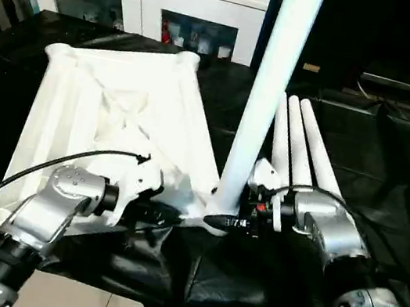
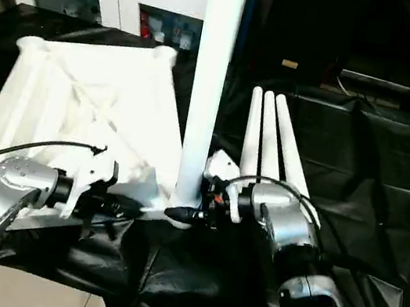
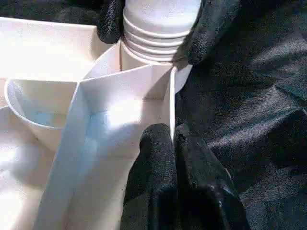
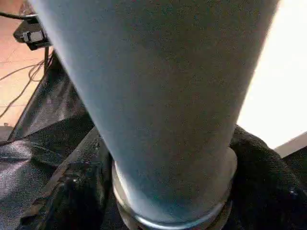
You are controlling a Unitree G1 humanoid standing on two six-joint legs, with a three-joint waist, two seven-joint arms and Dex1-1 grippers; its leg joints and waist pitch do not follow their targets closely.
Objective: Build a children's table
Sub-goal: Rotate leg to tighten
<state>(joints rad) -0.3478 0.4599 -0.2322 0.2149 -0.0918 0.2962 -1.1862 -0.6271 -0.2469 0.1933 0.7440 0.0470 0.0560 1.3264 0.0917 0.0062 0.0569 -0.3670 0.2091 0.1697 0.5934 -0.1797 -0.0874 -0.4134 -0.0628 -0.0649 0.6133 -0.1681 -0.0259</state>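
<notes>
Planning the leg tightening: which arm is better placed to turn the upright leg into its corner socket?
Right. The right gripper straddles the upright leg at its base, while the left gripper is clamped on the tabletop rib, steadying it.

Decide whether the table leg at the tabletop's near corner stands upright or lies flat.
Upright: the leg rises from the tabletop's corner socket, while three spare legs lie flat on the black cloth.

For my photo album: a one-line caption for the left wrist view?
Left gripper pinches tabletop rim while right gripper holds leg at corner socket.
</notes>
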